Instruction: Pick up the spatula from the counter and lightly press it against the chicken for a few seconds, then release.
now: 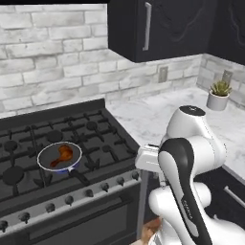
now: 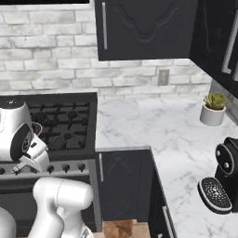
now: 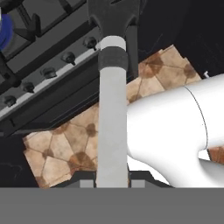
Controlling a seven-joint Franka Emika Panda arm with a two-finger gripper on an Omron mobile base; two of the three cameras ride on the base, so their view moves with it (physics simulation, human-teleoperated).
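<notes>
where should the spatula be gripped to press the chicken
Grip the spatula by its white handle, at the end away from the dark blade, fingers closing across the straight shaft from both sides. The gripper holds it just so in the hand view, leaving the blade free for the chicken.

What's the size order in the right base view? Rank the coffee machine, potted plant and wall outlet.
1. coffee machine, though it is nearest the camera, which makes it look bigger
2. potted plant
3. wall outlet, clearly the smallest
</notes>
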